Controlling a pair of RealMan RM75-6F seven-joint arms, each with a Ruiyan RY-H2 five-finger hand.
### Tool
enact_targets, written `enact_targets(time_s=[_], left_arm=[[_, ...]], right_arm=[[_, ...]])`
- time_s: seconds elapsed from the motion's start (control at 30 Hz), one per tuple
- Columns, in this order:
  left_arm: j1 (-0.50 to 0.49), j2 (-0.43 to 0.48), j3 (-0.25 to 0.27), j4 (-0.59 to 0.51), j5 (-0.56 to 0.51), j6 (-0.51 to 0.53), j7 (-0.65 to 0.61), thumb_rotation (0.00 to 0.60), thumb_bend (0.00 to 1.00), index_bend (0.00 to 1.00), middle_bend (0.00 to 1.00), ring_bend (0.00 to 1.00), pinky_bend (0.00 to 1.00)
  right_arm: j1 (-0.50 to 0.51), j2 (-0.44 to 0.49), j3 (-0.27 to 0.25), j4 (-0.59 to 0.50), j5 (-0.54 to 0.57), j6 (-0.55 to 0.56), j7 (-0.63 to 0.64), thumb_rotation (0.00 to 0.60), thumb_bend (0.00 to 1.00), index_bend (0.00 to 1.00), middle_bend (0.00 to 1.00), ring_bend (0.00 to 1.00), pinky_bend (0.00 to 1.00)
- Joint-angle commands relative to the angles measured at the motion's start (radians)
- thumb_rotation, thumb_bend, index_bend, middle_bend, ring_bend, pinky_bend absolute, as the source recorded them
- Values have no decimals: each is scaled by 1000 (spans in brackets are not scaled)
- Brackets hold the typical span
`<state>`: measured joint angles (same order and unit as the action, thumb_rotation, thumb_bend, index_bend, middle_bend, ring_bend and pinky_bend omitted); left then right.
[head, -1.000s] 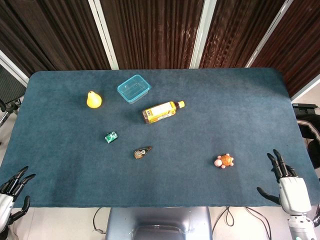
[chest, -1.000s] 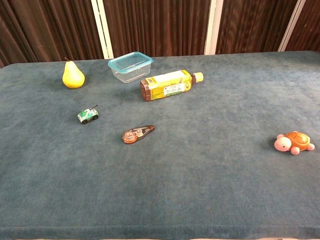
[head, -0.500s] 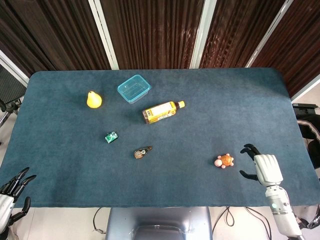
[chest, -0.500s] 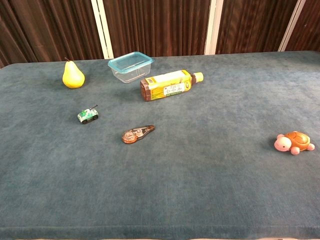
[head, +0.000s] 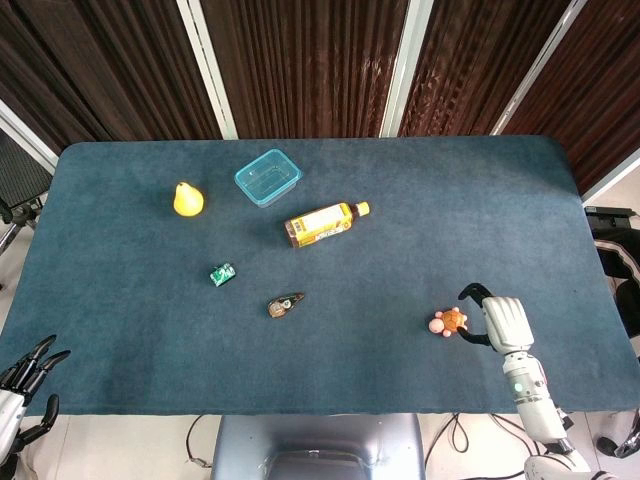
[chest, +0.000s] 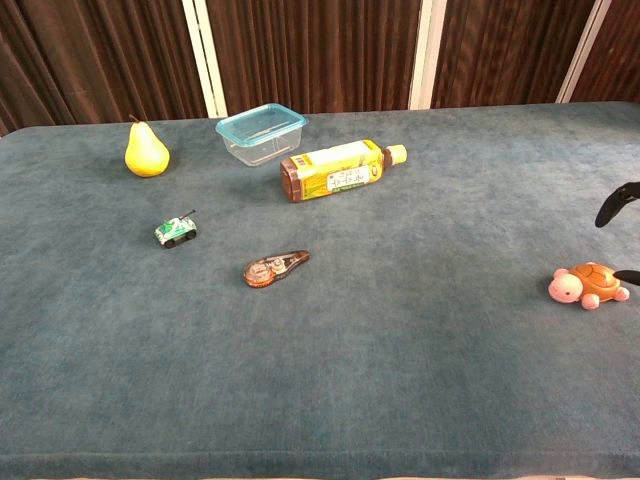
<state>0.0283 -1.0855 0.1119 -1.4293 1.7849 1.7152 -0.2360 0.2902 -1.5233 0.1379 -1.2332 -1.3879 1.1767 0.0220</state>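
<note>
A small plastic toy turtle (head: 449, 322) (orange shell, pink head and feet) sits upright on its belly near the table's front right part. Its head points toward the table's middle.

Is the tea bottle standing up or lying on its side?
Lying on its side. The tea bottle rests lengthwise on the table, its yellow cap pointing sideways toward the right, near the clear container.

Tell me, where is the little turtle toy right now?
The turtle toy sits near the table's front right in the head view, just beside the fingers of the right hand, far from the bottle. In the chest view it is at the right edge.
</note>
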Motion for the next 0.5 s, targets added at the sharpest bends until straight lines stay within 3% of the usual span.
enact_targets(time_s=[0.03,0.5], left_arm=[[-1,1,0,1,1,1,-4,600,587,172,22,145,356],[-2,4,2,-1,1,-2,-12,600,587,171,21,145,356]], right_arm=[[9,-10,-3,10,11,-18,6,600,296,479,408,1000,949],[31,-63,-22,73,16,-47,42,600,315,487,434,1000,950]])
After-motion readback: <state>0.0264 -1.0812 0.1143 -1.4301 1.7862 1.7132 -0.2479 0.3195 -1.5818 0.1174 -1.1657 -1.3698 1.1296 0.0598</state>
